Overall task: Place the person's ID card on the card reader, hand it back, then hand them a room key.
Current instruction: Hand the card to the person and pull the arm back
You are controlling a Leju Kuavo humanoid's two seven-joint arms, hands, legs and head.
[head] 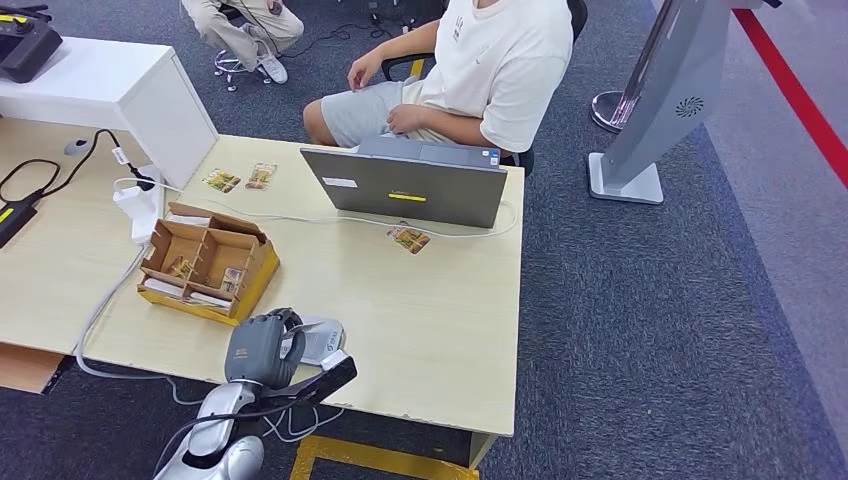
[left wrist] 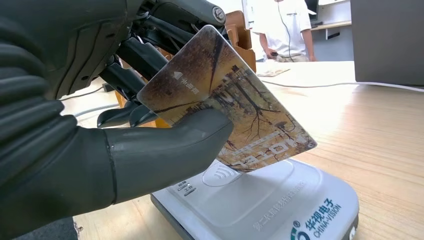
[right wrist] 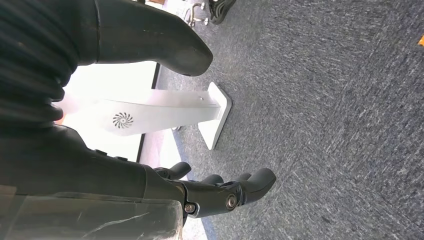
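At the bench's [head: 430, 330] near edge: left robot hand [head: 262, 347] pinching the ID card [left wrist: 227, 100], tilted above the card reader [left wrist: 280, 205]. Risk: card slipping or missing the pad. Farther right, hanging: right robot hand [right wrist: 220, 192], empty, fingers loosely apart.

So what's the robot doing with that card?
The robot's left hand is holding a card tilted just above a white card reader at the near edge of the desk. The card's lower edge looks close to the reader, but it isn't lying flat on it. A person sits across the desk behind a laptop. The robot's right hand hangs over the carpet, holding nothing.
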